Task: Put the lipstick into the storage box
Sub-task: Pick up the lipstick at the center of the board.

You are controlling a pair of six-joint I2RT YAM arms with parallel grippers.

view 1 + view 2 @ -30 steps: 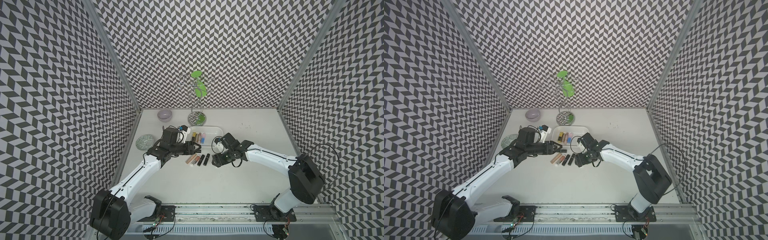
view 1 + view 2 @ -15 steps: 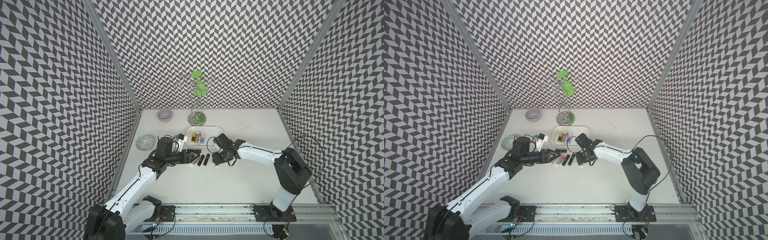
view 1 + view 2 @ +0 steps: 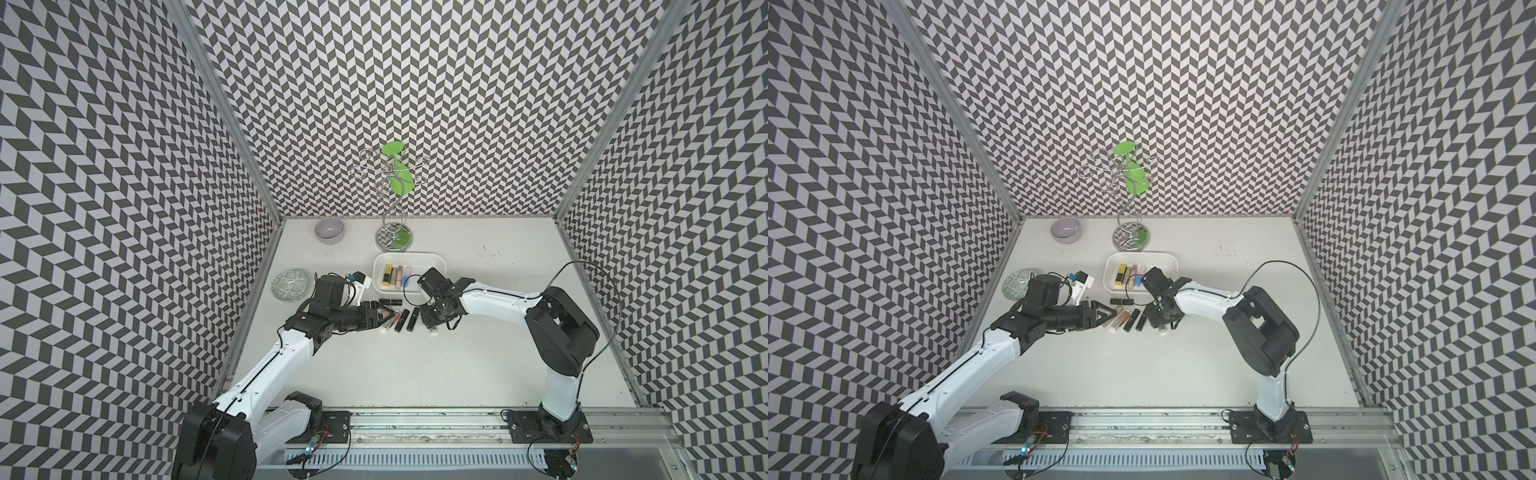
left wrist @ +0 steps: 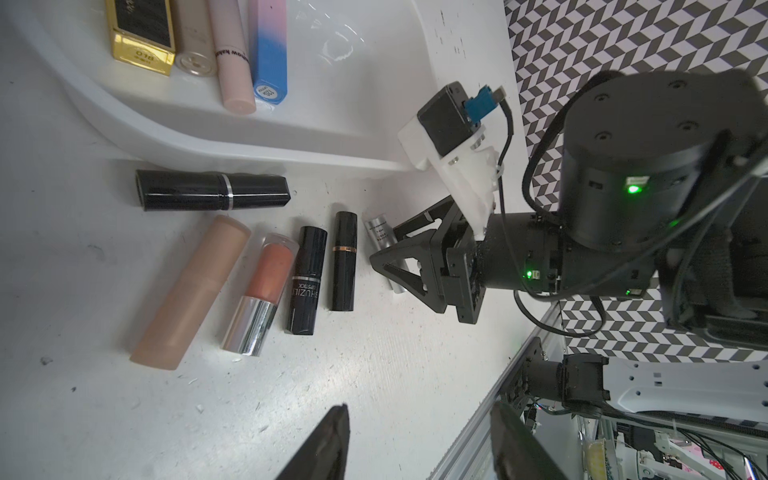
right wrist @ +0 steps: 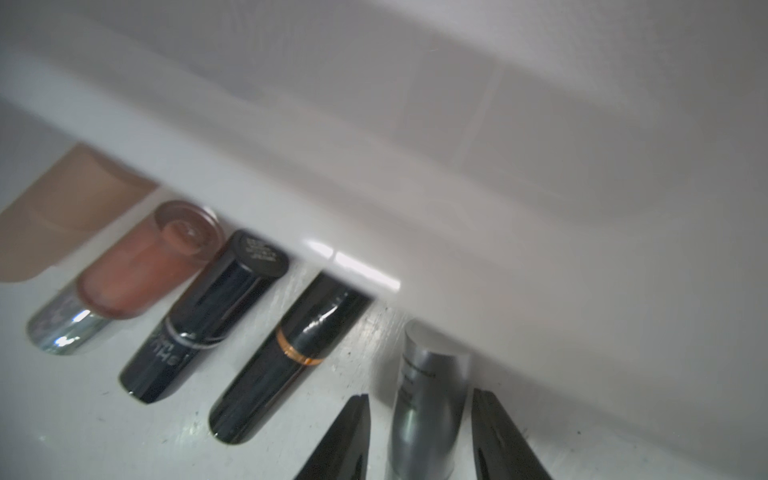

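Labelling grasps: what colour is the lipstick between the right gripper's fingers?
Silver; the lipstick shows best in the right wrist view.

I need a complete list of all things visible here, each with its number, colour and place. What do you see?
storage box: one, white, mid-table.
lipsticks in the box: four, gold-black, beige, pale pink, pink-blue, side by side.
black lipstick: one, on the table along the box's wall.
row of lipsticks: four, tan, coral-silver, two black, on the table before the box.
silver lipstick: one, at the row's right end.
bowl: one, lilac, back left.
plate: one, green-patterned, left edge.
stand: one, silver wire with green leaves, behind the box.
table: one, white.
left gripper: black, open, empty, by the row's left end.
right gripper: black, open, fingers either side of the silver lipstick.
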